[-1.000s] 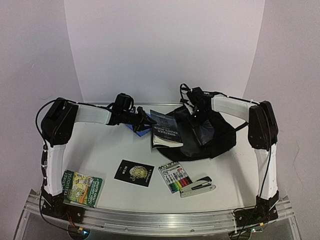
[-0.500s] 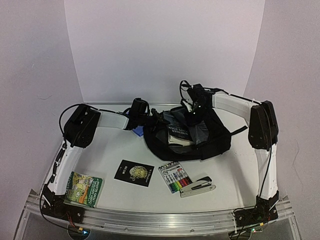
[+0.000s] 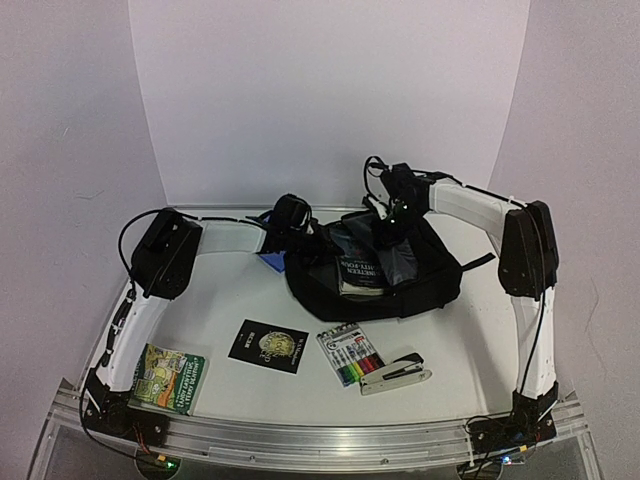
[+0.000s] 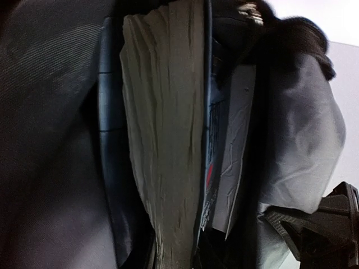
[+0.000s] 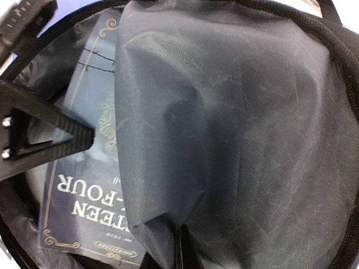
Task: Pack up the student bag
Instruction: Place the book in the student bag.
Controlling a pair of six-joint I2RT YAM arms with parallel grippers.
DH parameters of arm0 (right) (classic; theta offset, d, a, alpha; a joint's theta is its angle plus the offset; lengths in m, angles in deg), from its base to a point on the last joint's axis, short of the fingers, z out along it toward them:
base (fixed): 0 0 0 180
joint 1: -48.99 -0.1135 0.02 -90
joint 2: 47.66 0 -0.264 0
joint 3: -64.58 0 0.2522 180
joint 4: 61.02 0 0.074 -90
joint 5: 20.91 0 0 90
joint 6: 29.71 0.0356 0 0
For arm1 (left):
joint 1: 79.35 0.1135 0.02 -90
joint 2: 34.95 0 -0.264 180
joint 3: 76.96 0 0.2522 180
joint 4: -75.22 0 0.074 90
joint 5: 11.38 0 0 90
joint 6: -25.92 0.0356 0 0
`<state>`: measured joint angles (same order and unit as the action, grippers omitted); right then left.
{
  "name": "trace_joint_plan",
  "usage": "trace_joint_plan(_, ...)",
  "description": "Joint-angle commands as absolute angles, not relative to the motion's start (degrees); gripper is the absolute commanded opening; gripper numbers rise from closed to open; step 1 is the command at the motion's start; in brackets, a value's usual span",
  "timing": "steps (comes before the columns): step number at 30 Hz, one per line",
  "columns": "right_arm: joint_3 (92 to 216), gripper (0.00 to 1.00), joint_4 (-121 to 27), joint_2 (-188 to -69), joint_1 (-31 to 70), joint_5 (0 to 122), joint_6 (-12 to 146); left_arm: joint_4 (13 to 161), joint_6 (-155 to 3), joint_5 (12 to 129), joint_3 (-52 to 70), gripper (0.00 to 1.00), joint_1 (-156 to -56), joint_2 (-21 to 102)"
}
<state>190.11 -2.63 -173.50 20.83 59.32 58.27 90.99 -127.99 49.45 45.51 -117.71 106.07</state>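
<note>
The student bag (image 3: 430, 285), a soft black backpack, lies at the back middle of the table with its mouth open to the left. A dark blue book (image 3: 360, 268) lies in that mouth. My left gripper (image 3: 318, 240) reaches in from the left and is shut on the book. In the left wrist view the book's pale page edges (image 4: 168, 140) run down between the jaws of the left gripper (image 4: 174, 263). My right gripper (image 3: 385, 236) is shut on the bag's grey lining (image 5: 235, 123), holding it up. The fold is pinched in the right gripper (image 5: 182, 252), with the book cover (image 5: 84, 185) beneath.
Along the front lie a green book (image 3: 165, 377), a black booklet (image 3: 268, 346), a pack of markers (image 3: 350, 354) and a stapler (image 3: 395, 373). Something blue (image 3: 270, 260) lies behind the left wrist. A bag strap (image 3: 478, 262) trails to the right.
My left arm has swung right, carrying the dark blue book from beside the bag into its mouth. My right gripper has stayed on the lining, shifting slightly.
</note>
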Motion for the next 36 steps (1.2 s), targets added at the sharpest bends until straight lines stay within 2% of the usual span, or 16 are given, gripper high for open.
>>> trace_joint_plan(1, 190.0, 0.0, -4.4, -173.1, 21.6, 56.2, 57.5, 108.6, -115.8, 50.0, 54.3, 0.38, -118.4, 99.5)
trace_joint_plan(3, 189.6, 0.0, -4.4, -173.3, 21.8, 56.1, 57.1, 113.4, -111.5, 49.0, 58.4, 0.53, -118.4, 99.9)
trace_joint_plan(5, 188.9, 0.0, -4.5, -173.3, 21.8, 55.7, 56.5, 117.3, -108.8, 48.7, 61.0, 0.63, -118.4, 99.5)
trace_joint_plan(8, 187.6, 0.0, -4.5, -173.6, 21.8, 55.4, 56.0, 120.1, -104.8, 49.3, 61.8, 0.91, -118.0, 97.4)
trace_joint_plan(10, 186.8, 0.01, -4.5, -173.8, 21.8, 55.8, 55.8, 123.7, -103.8, 49.1, 62.1, 0.98, -116.8, 96.0)
trace_joint_plan(13, 185.6, 0.02, -4.6, -174.0, 21.9, 56.7, 55.0, 132.0, -101.3, 49.7, 60.5, 1.0, -114.3, 92.7)
trace_joint_plan(15, 184.9, 0.08, -4.5, -173.7, 22.0, 56.7, 54.4, 137.8, -99.2, 52.8, 56.8, 1.0, -113.7, 89.1)
trace_joint_plan(18, 184.5, 0.24, -4.5, -172.8, 22.0, 56.0, 53.7, 142.6, -99.1, 56.5, 48.3, 1.0, -113.4, 83.2)
trace_joint_plan(23, 185.5, 0.56, -4.5, -172.2, 22.0, 55.0, 53.3, 150.6, -102.1, 61.3, 35.8, 1.0, -112.5, 74.8)
trace_joint_plan(28, 185.9, 0.81, -4.5, -171.1, 22.0, 53.2, 52.3, 157.5, -102.4, 64.0, 27.8, 1.0, -111.4, 70.2)
trace_joint_plan(31, 186.6, 0.87, -4.3, -170.6, 22.0, 52.9, 52.2, 158.1, -102.9, 63.1, 23.4, 1.0, -110.5, 67.6)
trace_joint_plan(36, 186.8, 0.89, -3.9, -170.4, 22.0, 53.0, 52.5, 163.8, -96.9, 60.3, 18.1, 1.0, -112.2, 65.2)
